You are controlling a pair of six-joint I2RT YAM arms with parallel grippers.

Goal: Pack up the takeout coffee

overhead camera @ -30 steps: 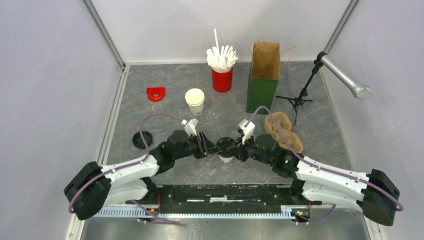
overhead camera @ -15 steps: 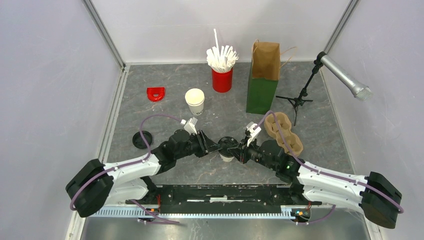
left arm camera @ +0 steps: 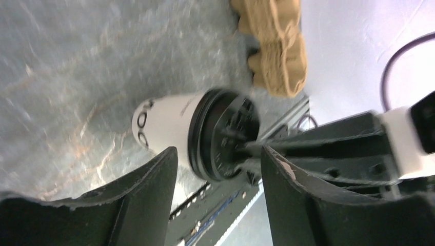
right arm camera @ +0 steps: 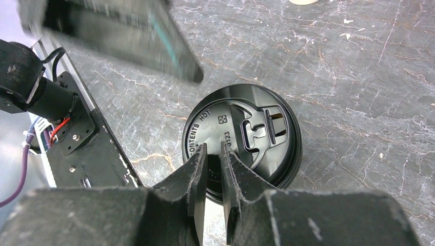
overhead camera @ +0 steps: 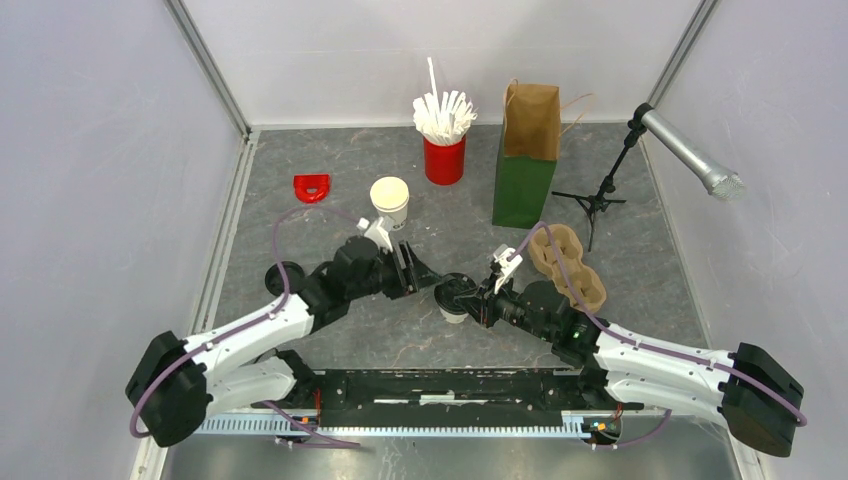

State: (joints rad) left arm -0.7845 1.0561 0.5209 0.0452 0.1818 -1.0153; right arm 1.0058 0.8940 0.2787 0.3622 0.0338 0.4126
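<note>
The takeout coffee [overhead camera: 455,298], a white printed cup with a black lid [right arm camera: 241,136], stands at the table's middle. My right gripper [right arm camera: 213,149] comes in from the right with only a narrow slit between its fingers. Both tips rest on top of the lid near its edge, and nothing is pinched between them. My left gripper [overhead camera: 417,274] hangs open just left of the cup and does not touch it. In the left wrist view the cup [left arm camera: 166,123] lies beyond the spread fingers [left arm camera: 149,189], with the right gripper's tips on the lid [left arm camera: 220,136].
A lidless cup stack [overhead camera: 389,201] stands behind the left gripper. At the back are a red cup of white sticks [overhead camera: 444,152] and a green-and-brown paper bag [overhead camera: 525,160]. A cardboard cup carrier [overhead camera: 567,262] lies right, a microphone stand [overhead camera: 600,195] beyond. A loose black lid [overhead camera: 280,276] and red piece [overhead camera: 311,187] lie left.
My left gripper has opened and drawn back from the cup, up and toward the back of the table. The right gripper stays on the lid, and the cup has not moved.
</note>
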